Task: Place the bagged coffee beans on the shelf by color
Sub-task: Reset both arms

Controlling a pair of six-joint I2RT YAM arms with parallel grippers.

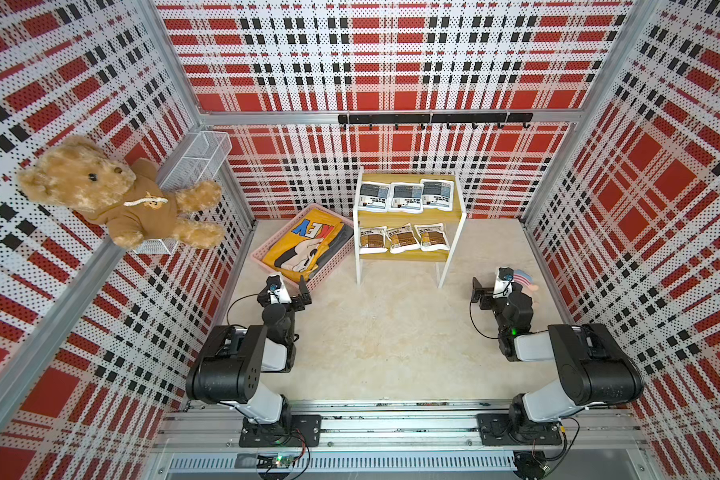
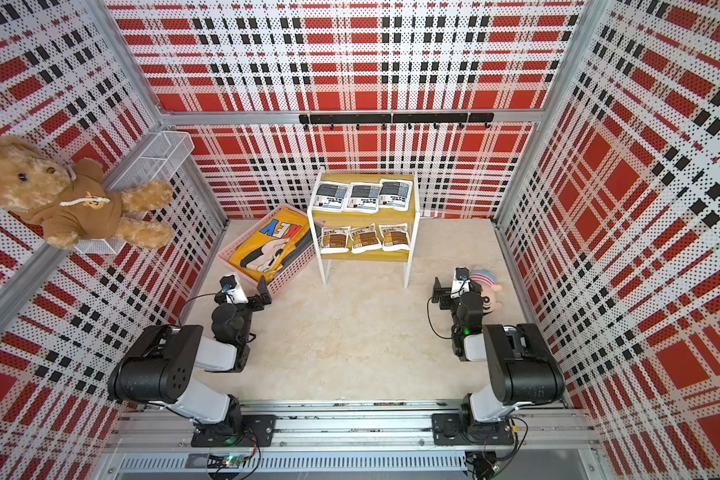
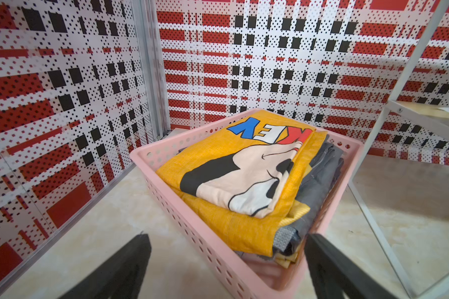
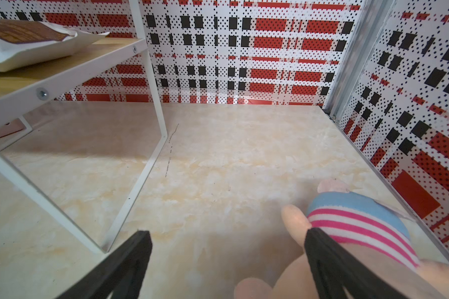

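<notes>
Left claw (image 3: 226, 240) and right claw (image 4: 227, 235) are gaping wide, holding nothing. Coffee bags (image 1: 405, 197) are lying ahead of both, color-sorted on the shelf (image 1: 408, 216). A plush toy (image 4: 358, 220) is seemingly touching the right claw; swinging risks snagging it.

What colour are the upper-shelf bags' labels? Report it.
Grey-blue; the bags show best in a top view.

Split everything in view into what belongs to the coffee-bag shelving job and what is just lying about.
Belongs to the job:
grey-blue coffee bags, upper tier
brown coffee bags, lower tier
shelf

Just lying about:
pink basket
yellow garment
teddy bear
white wire basket
striped plush toy
hook rail
</notes>
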